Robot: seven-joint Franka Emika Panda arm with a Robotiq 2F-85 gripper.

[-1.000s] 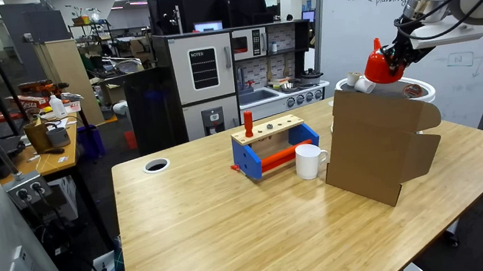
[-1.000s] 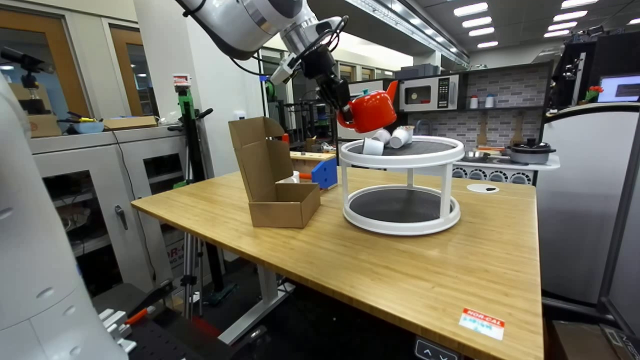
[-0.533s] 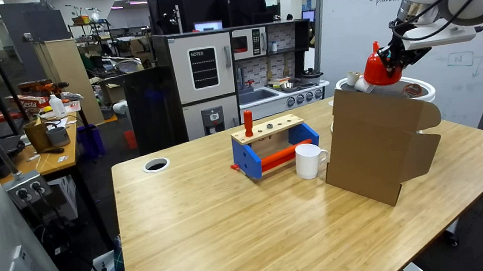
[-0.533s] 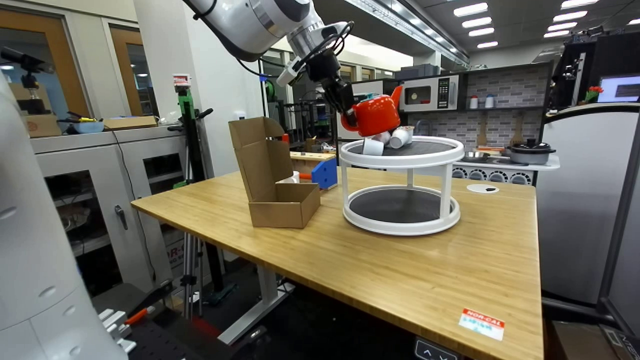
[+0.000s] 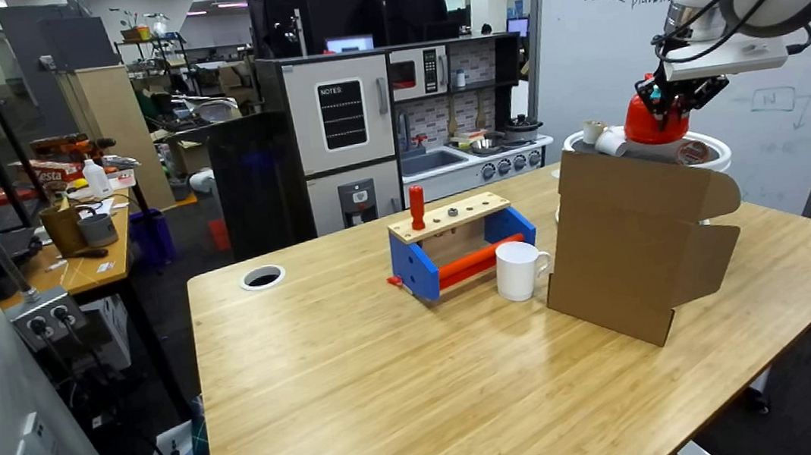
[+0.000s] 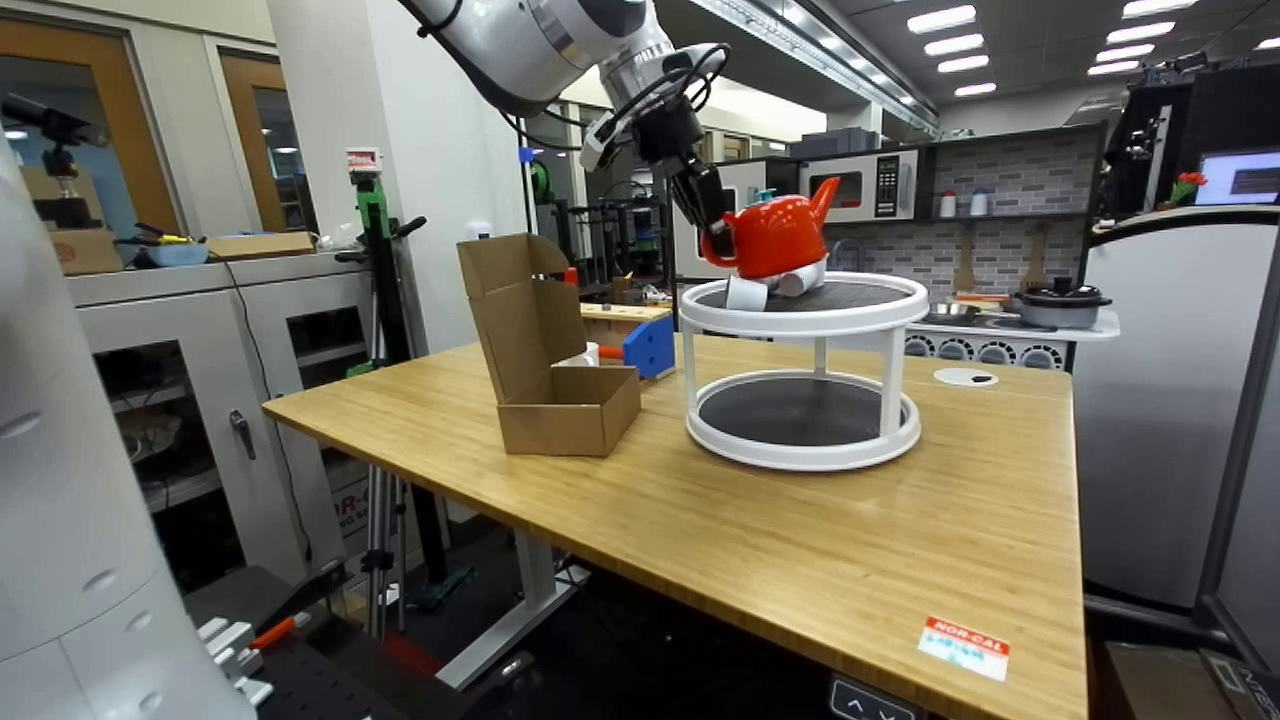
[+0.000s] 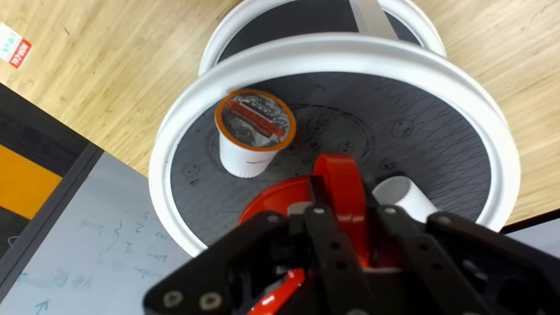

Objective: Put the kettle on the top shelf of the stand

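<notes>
The glossy red kettle (image 6: 780, 240) is held above the stand's top shelf, spout up and to the right, nearly level. It also shows in an exterior view (image 5: 640, 126) and the wrist view (image 7: 273, 197). My gripper (image 6: 716, 236) is shut on its handle, one finger each side, as the wrist view shows (image 7: 344, 197). The stand is a white round two-tier rack with dark grey shelves; its upper rim (image 6: 806, 323) shows also in the wrist view (image 7: 332, 49). The kettle's base overlaps small white pods; I cannot tell whether it touches them or the shelf.
Several pods lie on the top shelf, including an orange-rimmed one (image 7: 253, 131) and a tipped one (image 7: 409, 199). An open cardboard box (image 6: 560, 425) stands beside the stand. A white mug (image 5: 517, 272) and a blue-and-red toolbox (image 5: 414, 268) are on the table (image 5: 392, 381).
The kettle, held by its handle, has moved right in both exterior views and slightly lower. It has turned from tilted to nearly level. The arm moved with it; the pods and stand look unmoved.
</notes>
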